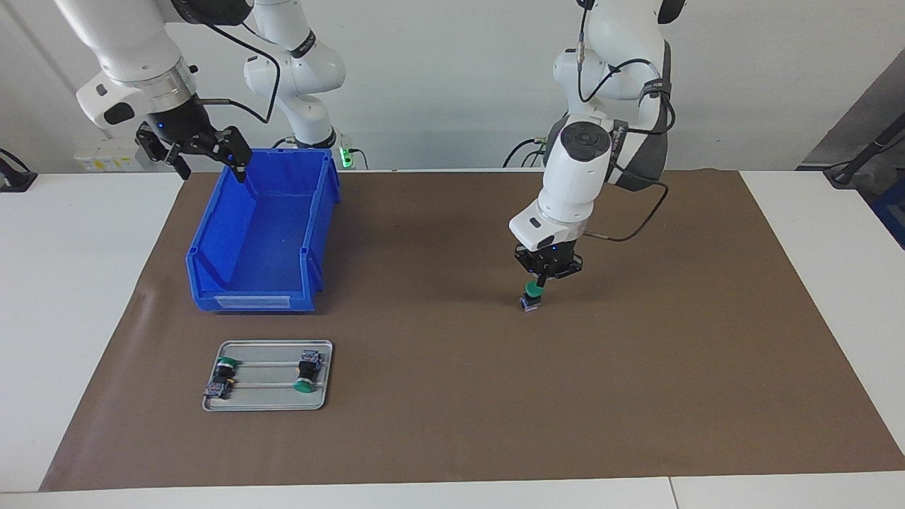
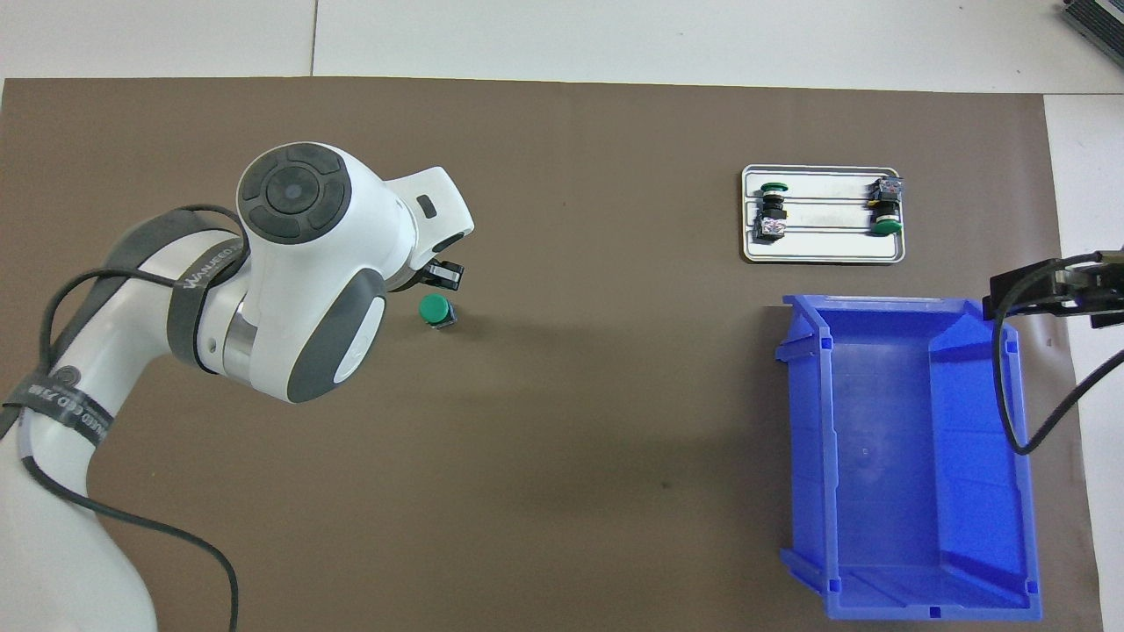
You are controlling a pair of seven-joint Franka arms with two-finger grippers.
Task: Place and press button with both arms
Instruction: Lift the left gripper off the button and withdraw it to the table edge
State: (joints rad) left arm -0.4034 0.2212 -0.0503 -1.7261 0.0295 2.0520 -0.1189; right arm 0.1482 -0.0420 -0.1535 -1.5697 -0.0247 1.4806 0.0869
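Two switches (image 1: pixel 220 377) (image 1: pixel 306 367) lie on one tray (image 1: pixel 269 397); left gripper (image 1: pixel 542 283), pinched together, is above and beside one button (image 1: pixel 530 300); right gripper (image 1: pixel 212 168) gapes apart.

One marking is partly legible. In the overhead view, the dark strap (image 2: pixel 206 290) wrapped around the left arm (image 2: pixel 299 290) carries white lettering that reads approximately "WANJEED". A second dark strap (image 2: pixel 66 408) lower on the same arm also bears white lettering; its characters cannot be made out. In the facing view, similar straps on both arms show small white print that cannot be read. The pale label strip (image 1: pixel 253 302) on the wall of the blue bin (image 1: pixel 265 233) shows no readable text.
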